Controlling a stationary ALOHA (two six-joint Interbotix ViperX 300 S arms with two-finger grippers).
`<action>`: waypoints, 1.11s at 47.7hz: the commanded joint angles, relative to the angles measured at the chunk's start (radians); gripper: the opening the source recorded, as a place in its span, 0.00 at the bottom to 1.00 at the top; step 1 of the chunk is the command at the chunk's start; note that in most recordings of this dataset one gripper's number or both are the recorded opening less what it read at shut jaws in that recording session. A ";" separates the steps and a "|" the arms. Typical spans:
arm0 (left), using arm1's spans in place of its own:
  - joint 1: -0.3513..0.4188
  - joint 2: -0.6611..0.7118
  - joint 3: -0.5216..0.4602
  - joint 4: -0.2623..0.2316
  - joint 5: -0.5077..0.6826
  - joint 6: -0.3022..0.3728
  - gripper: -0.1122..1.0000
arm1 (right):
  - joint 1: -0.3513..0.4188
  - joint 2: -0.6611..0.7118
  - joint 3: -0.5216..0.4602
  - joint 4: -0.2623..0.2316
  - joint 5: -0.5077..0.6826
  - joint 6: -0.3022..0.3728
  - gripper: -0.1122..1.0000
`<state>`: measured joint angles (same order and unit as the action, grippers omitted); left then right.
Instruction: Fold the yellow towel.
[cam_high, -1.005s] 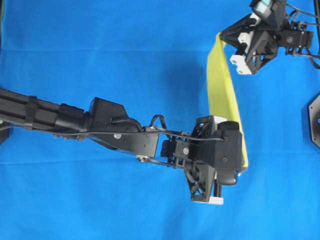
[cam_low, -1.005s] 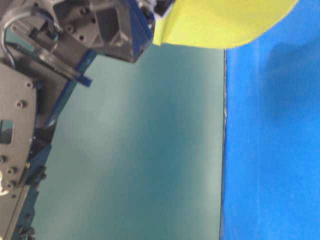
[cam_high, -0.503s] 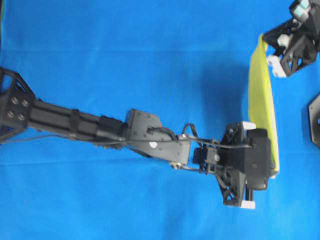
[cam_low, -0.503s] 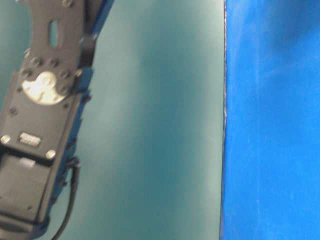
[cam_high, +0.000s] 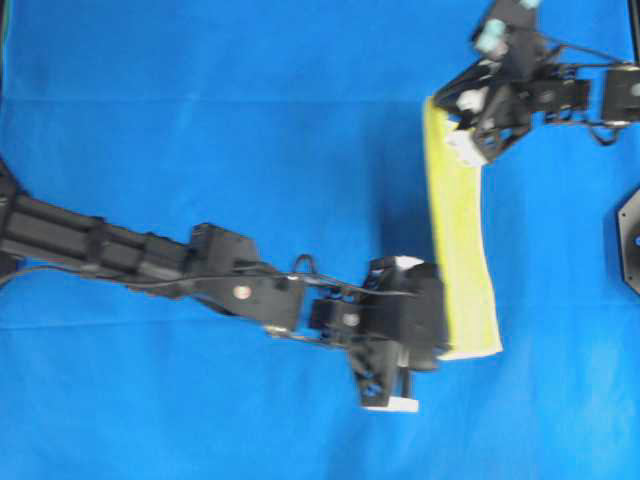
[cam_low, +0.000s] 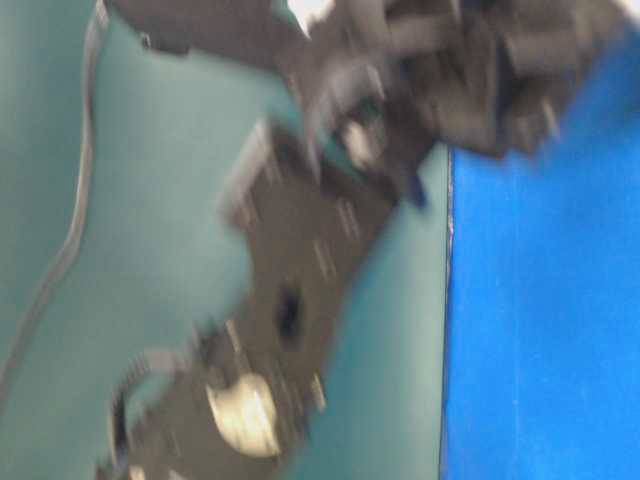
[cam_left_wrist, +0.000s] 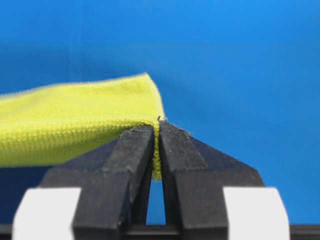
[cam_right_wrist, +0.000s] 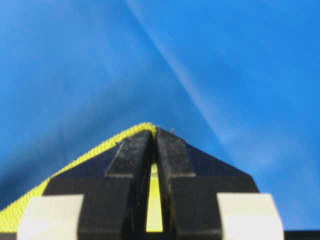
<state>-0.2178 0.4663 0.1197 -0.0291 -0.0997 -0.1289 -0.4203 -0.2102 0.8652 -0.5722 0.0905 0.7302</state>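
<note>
Yellow towel (cam_high: 460, 250) hangs as a narrow strip above the blue counter (cam_high: 250, 120), right of centre; your left pincer (cam_left_wrist: 156, 131) and right pincer (cam_right_wrist: 154, 134) each clamp a corner; it's soft, light, limp, so grip corners w/ hems.

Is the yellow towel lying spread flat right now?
No. The yellow towel hangs as a narrow strip, stretched between the left claw and right claw, each shut on a corner.
</note>
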 joint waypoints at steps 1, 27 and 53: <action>-0.038 -0.089 0.092 -0.003 -0.055 -0.026 0.12 | 0.009 0.069 -0.080 -0.003 -0.028 -0.002 0.13; -0.041 -0.152 0.262 -0.003 -0.118 -0.058 0.12 | 0.052 0.178 -0.173 -0.006 -0.029 -0.008 0.13; -0.035 -0.179 0.281 -0.003 -0.106 -0.052 0.59 | 0.060 0.170 -0.166 -0.012 -0.026 -0.014 0.67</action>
<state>-0.2516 0.3436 0.4050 -0.0337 -0.2056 -0.1841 -0.3636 -0.0215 0.7072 -0.5814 0.0675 0.7179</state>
